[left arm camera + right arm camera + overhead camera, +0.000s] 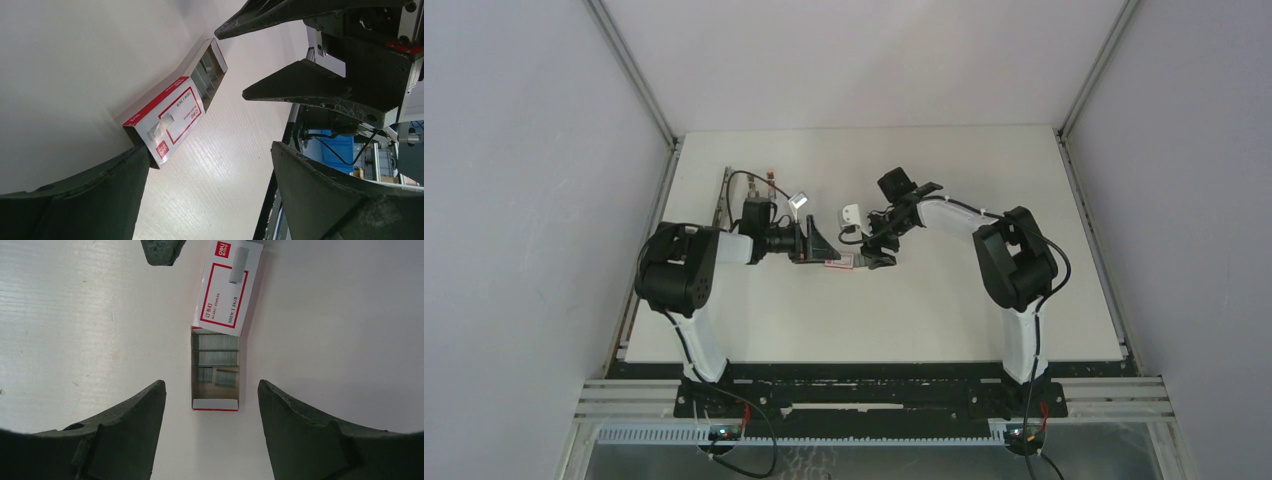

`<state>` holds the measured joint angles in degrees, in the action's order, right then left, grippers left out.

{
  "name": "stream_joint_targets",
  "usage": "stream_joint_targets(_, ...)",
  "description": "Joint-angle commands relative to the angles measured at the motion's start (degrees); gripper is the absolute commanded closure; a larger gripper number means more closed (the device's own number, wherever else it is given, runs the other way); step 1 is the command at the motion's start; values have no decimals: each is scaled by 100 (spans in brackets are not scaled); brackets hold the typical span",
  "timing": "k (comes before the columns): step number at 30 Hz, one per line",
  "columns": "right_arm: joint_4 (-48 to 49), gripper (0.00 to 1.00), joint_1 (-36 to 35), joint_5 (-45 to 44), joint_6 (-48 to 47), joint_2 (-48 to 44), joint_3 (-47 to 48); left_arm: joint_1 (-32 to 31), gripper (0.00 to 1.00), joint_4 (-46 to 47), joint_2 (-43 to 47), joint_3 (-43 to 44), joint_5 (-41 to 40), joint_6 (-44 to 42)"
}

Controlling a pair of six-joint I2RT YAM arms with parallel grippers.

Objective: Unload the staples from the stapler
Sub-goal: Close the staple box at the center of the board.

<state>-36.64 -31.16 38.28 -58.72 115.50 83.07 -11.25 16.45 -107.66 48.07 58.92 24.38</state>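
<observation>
A red-and-white staple box (226, 287) lies on the table, its sleeve slid back off an open tray. Grey staples (215, 357) lie in strips in that tray. My right gripper (210, 386) is open, its fingertips standing either side of the tray's near end and touching nothing. My left gripper (210, 149) is open too, and one finger (107, 187) sits against the box's (169, 120) far corner. In the top view both grippers meet over the box (839, 263), the left (814, 242) and the right (876, 250). The stapler (723, 197), long and thin, lies back left.
A small shiny camera is mounted on the left gripper, beside a reddish bit (769, 181) and a black cable. The white table (944, 310) is walled at both sides and at the back. The right gripper's fingers (300, 85) fill the upper right of the left wrist view.
</observation>
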Motion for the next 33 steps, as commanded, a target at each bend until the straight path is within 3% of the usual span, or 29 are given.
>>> stream_joint_targets(1, 305, 31, -116, -165, 188, 70, 175, 44, 6, 306, -10, -119, 182, 91)
stream_joint_targets(23, 648, 33, -409, -700, 583, 321, 118, 58, 7, 378, 11, -166, 190, 120)
stream_joint_targets(33, 630, 41, -410, -761, 755, 408, 214, 54, 8, 381, 10, -177, 182, 137)
